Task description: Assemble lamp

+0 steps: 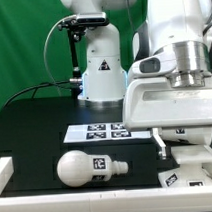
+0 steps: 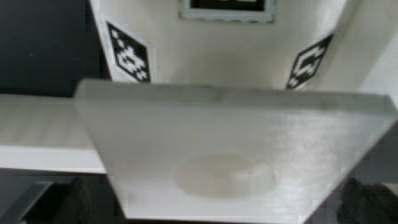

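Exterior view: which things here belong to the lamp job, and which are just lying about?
Lamp job:
- bulb, lying on its side
- tagged white part at the exterior view's right; which lamp piece is unclear

Not the job:
- marker board
- green backdrop

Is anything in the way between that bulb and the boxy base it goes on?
Nothing visible does. The bulb lies on its side, neck toward the base, only bare black table between them. The marker board lies farther back, off that path.
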Robot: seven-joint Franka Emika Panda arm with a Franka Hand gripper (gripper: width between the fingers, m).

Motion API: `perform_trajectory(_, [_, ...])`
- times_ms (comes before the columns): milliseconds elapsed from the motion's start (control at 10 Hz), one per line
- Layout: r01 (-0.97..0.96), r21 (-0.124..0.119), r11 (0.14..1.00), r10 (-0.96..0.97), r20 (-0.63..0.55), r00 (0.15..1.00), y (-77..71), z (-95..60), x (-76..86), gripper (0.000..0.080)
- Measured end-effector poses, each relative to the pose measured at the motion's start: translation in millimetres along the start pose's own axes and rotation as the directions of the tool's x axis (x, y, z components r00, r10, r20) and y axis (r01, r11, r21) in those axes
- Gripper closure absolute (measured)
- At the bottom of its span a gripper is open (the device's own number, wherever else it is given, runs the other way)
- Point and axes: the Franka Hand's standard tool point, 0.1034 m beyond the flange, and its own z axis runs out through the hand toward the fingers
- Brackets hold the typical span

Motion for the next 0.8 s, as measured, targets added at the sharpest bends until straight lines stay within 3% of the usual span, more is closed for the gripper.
perform_trajectory(200, [-0.028,0.003,1.0,0.027,0.135,0.99,11.4,-21.6,5.0,0.01])
perform_trajectory(800, [-0.067,-0.001,0.998,0.066,0.149,0.987,12.4,-21.7,8.2,0.01])
